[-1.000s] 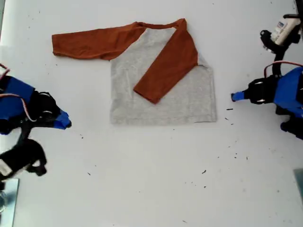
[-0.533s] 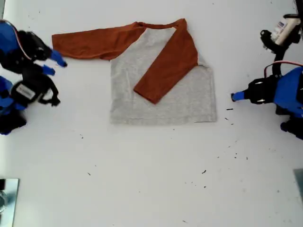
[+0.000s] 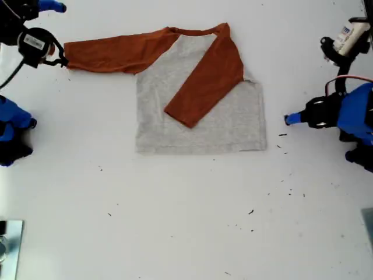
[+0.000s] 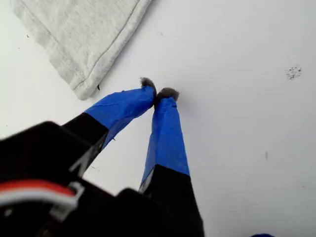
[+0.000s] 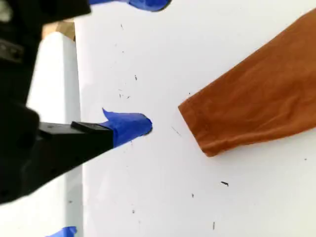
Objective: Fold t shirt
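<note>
The t shirt [image 3: 198, 119] lies flat on the white table, its grey body facing up. One rust-orange sleeve [image 3: 204, 81] is folded diagonally across the body. The other sleeve [image 3: 111, 53] stretches toward the exterior view's left. No dark print shows. My second gripper [image 5: 143, 64] is open, just off that sleeve's cuff [image 5: 212, 128] and not touching it; its arm [image 3: 35, 41] is at the exterior view's top left. My first gripper [image 4: 158, 93] is shut on nothing, resting by the grey hem corner [image 4: 84, 44], at the exterior view's right [image 3: 288, 119].
A metal piece [image 3: 9, 245] sits at the exterior view's bottom-left corner. A white and black unit [image 3: 349, 38] stands at the exterior view's top right. Dark specks dot the table [image 3: 175, 221] below the shirt. A table edge [image 5: 54, 74] shows in the second wrist view.
My second arm has swung from the exterior view's lower left up to its top left, reaching the stretched sleeve's cuff. The first arm and the shirt have not moved.
</note>
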You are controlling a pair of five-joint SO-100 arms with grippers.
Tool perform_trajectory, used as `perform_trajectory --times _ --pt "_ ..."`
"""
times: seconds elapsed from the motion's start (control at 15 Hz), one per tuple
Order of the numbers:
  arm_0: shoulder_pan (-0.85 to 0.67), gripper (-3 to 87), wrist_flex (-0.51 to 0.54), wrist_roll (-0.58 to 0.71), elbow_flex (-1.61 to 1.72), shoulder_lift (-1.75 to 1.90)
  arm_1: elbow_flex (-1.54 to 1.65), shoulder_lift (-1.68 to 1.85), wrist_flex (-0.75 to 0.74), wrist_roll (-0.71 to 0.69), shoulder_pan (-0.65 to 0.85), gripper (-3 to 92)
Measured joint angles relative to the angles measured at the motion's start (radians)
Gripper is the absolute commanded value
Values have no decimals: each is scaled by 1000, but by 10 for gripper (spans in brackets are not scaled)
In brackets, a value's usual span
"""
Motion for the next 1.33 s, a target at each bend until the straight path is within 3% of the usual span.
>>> perform_trajectory --times 0.27,0.33,0.47,0.73,1.0,1.13,1.33 --pt "-26 294 -318 35 178 -229 0 0 0 0 -12 33" --pt "-28 241 -393 51 175 -334 0 0 0 0 -14 33" --pt "-31 1 -445 100 107 -502 3 0 0 0 -18 33" --pt "-54 -2 -405 229 -8 -520 3 0 0 0 -18 33" --pt "-3 -3 -107 236 -242 -258 3 0 0 0 -18 33" --pt "114 -3 12 207 -420 -221 3 0 0 0 -18 33" --pt "431 -3 -2 92 -555 -299 3 0 0 0 -18 33"
